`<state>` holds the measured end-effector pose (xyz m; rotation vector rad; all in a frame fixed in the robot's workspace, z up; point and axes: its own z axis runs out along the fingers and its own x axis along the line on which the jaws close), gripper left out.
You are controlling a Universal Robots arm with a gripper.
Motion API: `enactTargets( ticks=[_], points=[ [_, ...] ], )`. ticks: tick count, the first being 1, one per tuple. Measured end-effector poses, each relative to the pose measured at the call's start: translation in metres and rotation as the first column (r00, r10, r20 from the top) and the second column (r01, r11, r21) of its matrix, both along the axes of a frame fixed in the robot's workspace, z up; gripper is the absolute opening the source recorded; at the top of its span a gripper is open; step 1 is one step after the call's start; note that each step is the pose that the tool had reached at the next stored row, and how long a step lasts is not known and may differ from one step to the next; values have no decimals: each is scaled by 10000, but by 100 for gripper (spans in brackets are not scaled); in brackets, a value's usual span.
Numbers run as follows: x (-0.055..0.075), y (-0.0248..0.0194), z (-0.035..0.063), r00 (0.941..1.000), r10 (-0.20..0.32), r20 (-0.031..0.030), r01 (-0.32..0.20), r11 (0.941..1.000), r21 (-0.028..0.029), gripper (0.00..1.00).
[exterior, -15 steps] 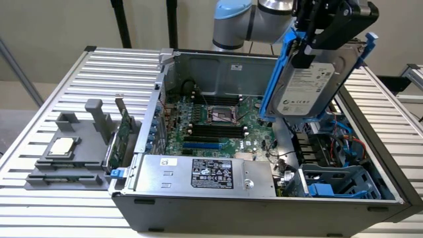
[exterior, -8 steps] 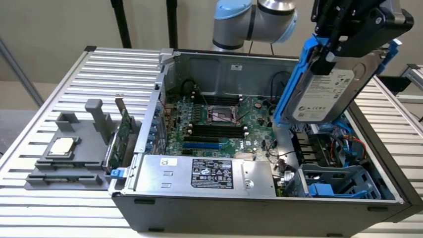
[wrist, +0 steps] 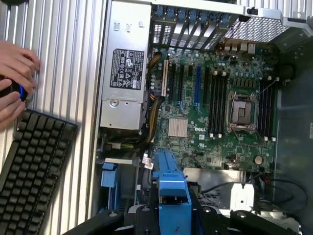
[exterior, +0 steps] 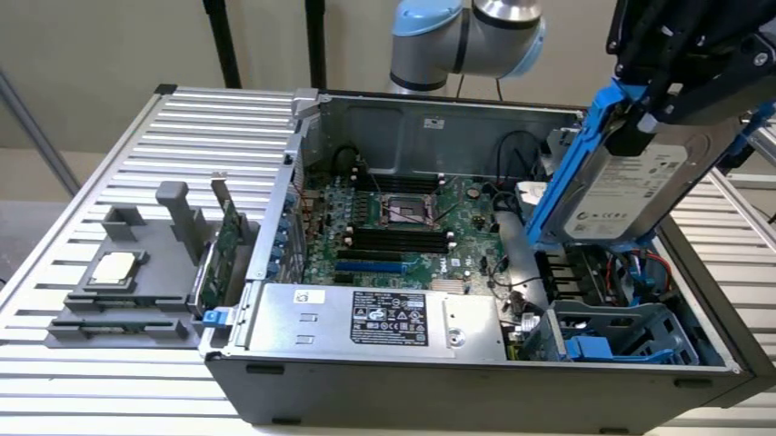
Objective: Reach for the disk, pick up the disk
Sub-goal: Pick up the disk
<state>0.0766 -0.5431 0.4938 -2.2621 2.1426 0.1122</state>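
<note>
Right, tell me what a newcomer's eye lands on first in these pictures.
First, the disk in its bright blue frame, gripped by the gripper and hanging tilted above the open computer case at the exterior view's right. Next, the green motherboard lying bare inside the case, with the silver power supply in front of it.

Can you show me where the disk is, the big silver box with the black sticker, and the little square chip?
disk (exterior: 637, 186): exterior view, on its white label.
power-supply box (exterior: 303, 318): exterior view, on its bare silver top.
CPU chip (exterior: 114, 266): exterior view, on the middle of its silver lid.
</note>
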Motion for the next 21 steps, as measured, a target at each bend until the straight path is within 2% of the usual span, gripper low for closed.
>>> enactTargets(
  ticks=[8,18,21],
  points=[
    [122,-194,51,10000,0,-2,0,10000,25,33],
    [196,-532,19,10000,0,-9,0,9999,109,33],
    [219,-602,-37,10000,-10,-8,10,9999,128,33]
  ],
)
